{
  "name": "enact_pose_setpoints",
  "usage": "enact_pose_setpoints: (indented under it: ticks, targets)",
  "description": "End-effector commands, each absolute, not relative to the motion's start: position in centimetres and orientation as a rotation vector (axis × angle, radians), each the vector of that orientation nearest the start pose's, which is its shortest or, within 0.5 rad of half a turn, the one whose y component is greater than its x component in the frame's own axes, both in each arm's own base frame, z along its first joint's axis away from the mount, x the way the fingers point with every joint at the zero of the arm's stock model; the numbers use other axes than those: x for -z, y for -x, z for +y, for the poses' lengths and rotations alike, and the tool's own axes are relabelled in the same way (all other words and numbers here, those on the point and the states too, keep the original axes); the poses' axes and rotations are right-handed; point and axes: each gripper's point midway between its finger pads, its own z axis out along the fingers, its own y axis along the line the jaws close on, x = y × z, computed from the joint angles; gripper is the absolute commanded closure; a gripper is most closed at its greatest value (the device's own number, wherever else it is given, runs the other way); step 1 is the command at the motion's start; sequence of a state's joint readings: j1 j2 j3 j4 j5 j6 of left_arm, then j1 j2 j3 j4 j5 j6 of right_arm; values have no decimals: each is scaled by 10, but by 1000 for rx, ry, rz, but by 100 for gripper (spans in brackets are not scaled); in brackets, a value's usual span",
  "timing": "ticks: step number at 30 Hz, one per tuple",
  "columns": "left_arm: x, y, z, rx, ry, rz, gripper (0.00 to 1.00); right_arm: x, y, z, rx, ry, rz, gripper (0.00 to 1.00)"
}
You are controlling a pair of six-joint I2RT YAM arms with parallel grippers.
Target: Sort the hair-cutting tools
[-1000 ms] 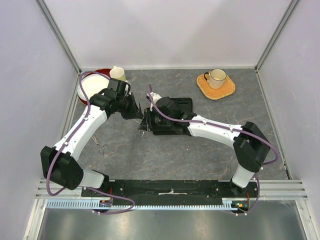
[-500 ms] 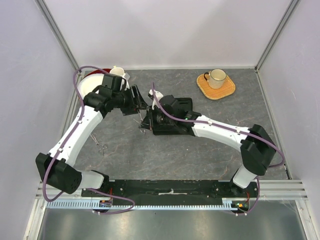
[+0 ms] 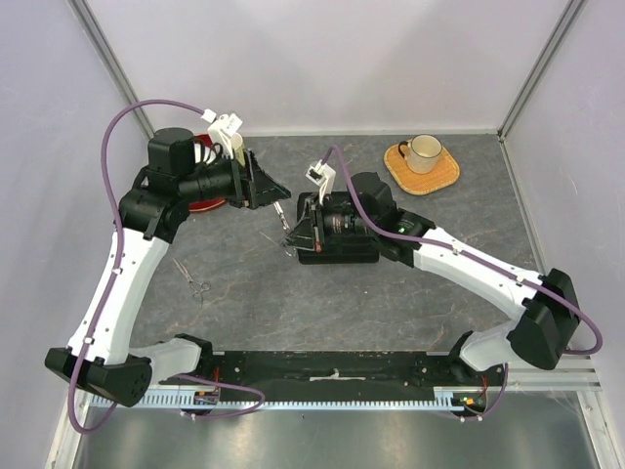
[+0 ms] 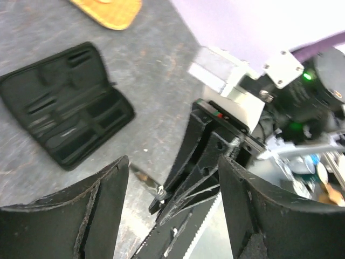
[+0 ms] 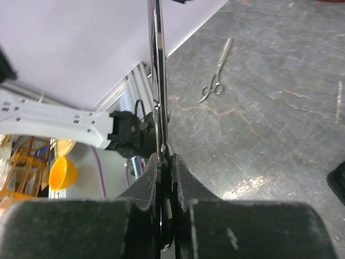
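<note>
My right gripper [image 3: 293,237] [image 5: 164,159] is shut on a pair of slim silver scissors [image 3: 281,217] [image 5: 157,81]. It grips them near the handles, and the blades point away toward the left arm. My left gripper [image 3: 276,191] [image 4: 173,162] hangs open just beyond the blade tip, touching nothing; its wrist view looks between its own fingers at the right gripper's fingers [image 4: 199,156]. A second pair of scissors [image 3: 192,277] [image 5: 215,81] lies flat on the table to the left.
An open black zip case [image 3: 342,254] [image 4: 64,108] lies under the right forearm. A mug [image 3: 424,151] stands on a woven mat [image 3: 430,179] at the back right. A red bowl [image 3: 202,203] at the back left is mostly hidden by the left arm.
The left gripper has opened, let go of the scissors and moved up. The right gripper has kept hold of them.
</note>
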State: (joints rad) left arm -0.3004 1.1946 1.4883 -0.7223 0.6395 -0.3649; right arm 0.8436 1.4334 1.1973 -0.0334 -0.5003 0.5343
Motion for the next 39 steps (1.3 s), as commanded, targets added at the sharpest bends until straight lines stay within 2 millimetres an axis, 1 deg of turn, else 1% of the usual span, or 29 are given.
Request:
enact_pose_setpoints:
  ticks: [1, 3, 5, 8, 10, 11, 13, 14, 16, 17, 18, 19, 22, 24, 25, 26, 27, 28, 29, 30, 31, 32, 33, 34, 35, 36, 37, 38, 39]
  targets:
    - [-404, -223, -225, 1297, -677, 1800, 27, -328, -180, 387, -1492, 904, 1741, 100]
    - [-413, -220, -223, 1299, -685, 1775, 28, -337, -174, 384, -1505, 930, 1703, 100]
    - [-417, -215, -221, 1323, -713, 1766, 29, -347, -169, 382, -1524, 952, 1670, 100]
    - [-425, -206, -222, 1375, -765, 1733, 33, -354, -167, 381, -1527, 959, 1649, 100]
    - [-425, -199, -223, 1426, -798, 1725, 35, -356, -168, 381, -1524, 965, 1637, 100]
    - [-424, -197, -224, 1432, -805, 1723, 40, -358, -168, 381, -1523, 964, 1634, 100]
    - [-420, -196, -224, 1451, -803, 1736, 44, -359, -168, 381, -1522, 962, 1633, 100]
    - [-417, -196, -225, 1471, -797, 1747, 49, -359, -169, 382, -1520, 960, 1632, 100]
    - [-414, -194, -225, 1500, -804, 1751, 55, -358, -171, 384, -1521, 959, 1636, 100]
    - [-411, -193, -225, 1507, -799, 1759, 63, -358, -171, 385, -1523, 959, 1639, 100]
    - [-410, -194, -225, 1503, -796, 1761, 69, -357, -172, 386, -1523, 959, 1641, 100]
    - [-409, -195, -225, 1499, -789, 1767, 79, -357, -174, 387, -1521, 956, 1643, 100]
    - [-403, -201, -225, 1492, -751, 1806, 98, -357, -178, 388, -1508, 941, 1646, 100]
    - [-400, -207, -225, 1468, -715, 1838, 98, -358, -181, 388, -1494, 923, 1650, 100]
    - [-400, -211, -224, 1448, -692, 1850, 98, -359, -181, 388, -1490, 914, 1654, 83]
    - [-398, -219, -223, 1408, -646, 1875, 98, -360, -184, 388, -1483, 897, 1658, 61]
    - [-398, -223, -223, 1397, -627, 1886, 98, -360, -189, 385, -1456, 863, 1663, 38]
    - [-404, -226, -222, 1391, -599, 1886, 98, -362, -192, 383, -1437, 836, 1663, 16]
    - [-405, -234, -222, 1373, -562, 1901, 98, -362, -197, 381, -1411, 805, 1666, 9]
    - [-408, -239, -222, 1365, -537, 1906, 98, -365, -205, 375, -1360, 737, 1669, 5]
    - [-421, -241, -222, 1369, -490, 1902, 98, -366, -209, 373, -1342, 710, 1668, 2]
    - [-422, -254, -221, 1344, -424, 1920, 98, -370, -211, 371, -1328, 681, 1664, 2]
    - [-427, -261, -220, 1339, -372, 1923, 98, -376, -215, 366, -1317, 624, 1662, 2]
    - [-441, -264, -220, 1367, -276, 1933, 98, -377, -226, 361, -1274, 543, 1674, 2]
    - [-444, -272, -218, 1362, -189, 1947, 98, -380, -231, 358, -1265, 487, 1666, 2]
    - [-446, -280, -220, 1385, -127, 1966, 98, -389, -234, 355, -1267, 444, 1631, 2]
    - [-457, -281, -221, 1433, -54, 1965, 98, -392, -243, 350, -1259, 344, 1636, 2]
    - [-460, -284, -221, 1447, -14, 1961, 98, -388, -248, 348, -1257, 298, 1641, 2]
    - [-464, -286, -222, 1464, 19, 1955, 98, -399, -249, 347, -1283, 266, 1585, 2]
